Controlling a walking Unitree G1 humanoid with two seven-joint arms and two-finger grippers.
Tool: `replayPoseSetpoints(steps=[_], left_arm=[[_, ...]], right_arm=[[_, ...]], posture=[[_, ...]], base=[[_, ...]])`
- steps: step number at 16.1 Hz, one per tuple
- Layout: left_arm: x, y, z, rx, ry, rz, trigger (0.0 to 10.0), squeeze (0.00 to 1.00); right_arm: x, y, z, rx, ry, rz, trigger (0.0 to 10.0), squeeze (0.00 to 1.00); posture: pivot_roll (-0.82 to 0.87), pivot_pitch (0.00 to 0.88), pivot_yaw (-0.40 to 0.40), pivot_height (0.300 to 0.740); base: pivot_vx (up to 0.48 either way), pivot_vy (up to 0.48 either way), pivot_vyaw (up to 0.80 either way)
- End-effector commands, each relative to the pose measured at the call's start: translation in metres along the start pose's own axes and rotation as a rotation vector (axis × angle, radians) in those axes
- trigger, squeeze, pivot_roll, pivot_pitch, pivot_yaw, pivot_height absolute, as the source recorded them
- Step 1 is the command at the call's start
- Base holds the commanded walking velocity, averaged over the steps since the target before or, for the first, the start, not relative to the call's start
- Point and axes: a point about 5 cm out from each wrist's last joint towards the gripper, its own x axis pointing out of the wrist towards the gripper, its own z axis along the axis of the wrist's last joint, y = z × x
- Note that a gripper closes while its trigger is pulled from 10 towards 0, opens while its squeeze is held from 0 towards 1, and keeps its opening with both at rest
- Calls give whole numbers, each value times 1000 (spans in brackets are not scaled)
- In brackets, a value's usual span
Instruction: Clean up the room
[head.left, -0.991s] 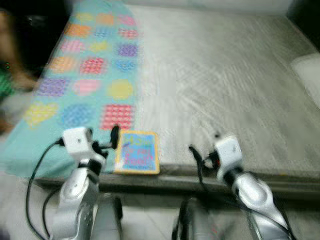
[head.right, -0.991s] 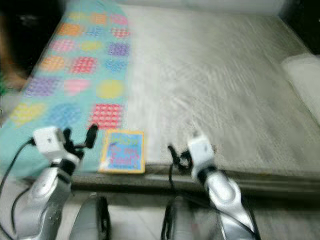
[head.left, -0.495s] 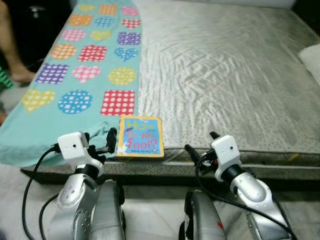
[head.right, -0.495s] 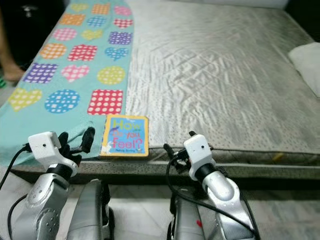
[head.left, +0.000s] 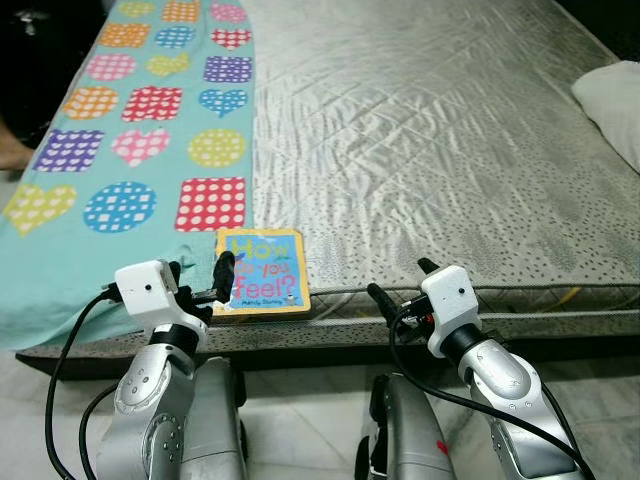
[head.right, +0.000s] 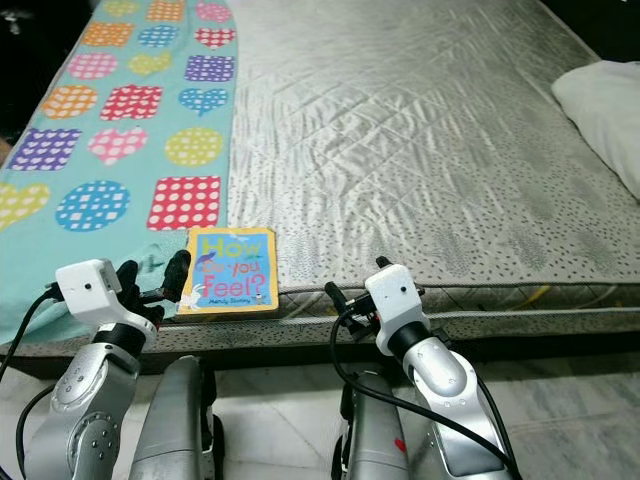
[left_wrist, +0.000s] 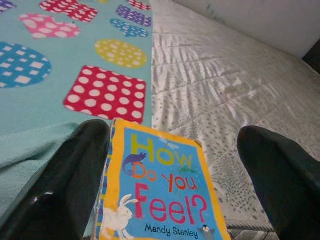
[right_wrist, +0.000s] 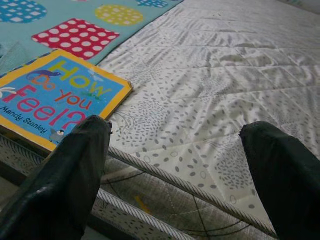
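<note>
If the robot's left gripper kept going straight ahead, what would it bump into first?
Probably the book: the open left gripper points right at its near edge on the bed.

Open right hand (right_wrist: 175, 165) over mattress (right_wrist: 220, 100) edge, book (right_wrist: 55, 95) beside blanket (right_wrist: 30, 30)

We are reading "How Do You Feel?" with "Mandy Stanley" beneath it on the book (left_wrist: 160, 195) cover; we are finding no other legible text.

We see a grey quilted mattress (head.left: 430, 150) filling the frame — pale tiled floor (head.left: 300, 420) along the bottom edge.
</note>
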Motion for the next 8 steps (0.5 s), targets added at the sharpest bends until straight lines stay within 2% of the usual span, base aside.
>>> replayPoseSetpoints(steps=[1, 2, 4, 5, 8], left_arm=[[-2, 1, 1, 1, 4, 9, 10000, 0], [-4, 3, 1, 0, 5, 29, 10000, 0], [-6, 8, 1, -10, 6, 62, 10000, 0], [-10, 18, 2, -39, -1, 116, 10000, 0], [-14, 31, 7, -15, -18, 178, 10000, 0]], right_arm=[[-2, 1, -2, 0, 6, 18, 10000, 0], [-3, 1, -3, 0, 10, 22, 10000, 0], [-3, 0, -4, 1, 18, 22, 10000, 0], [-2, -4, -5, 3, 19, 14, 10000, 0], [-4, -9, -7, -14, 29, 7, 10000, 0]], posture=[[-79, 208, -43, 565], [-77, 216, -51, 550], [-77, 220, -58, 550], [-77, 224, -66, 550], [-77, 233, -76, 550]], base=[[0, 0, 0], [0, 0, 0], [0, 0, 0], [0, 0, 0], [0, 0, 0]])
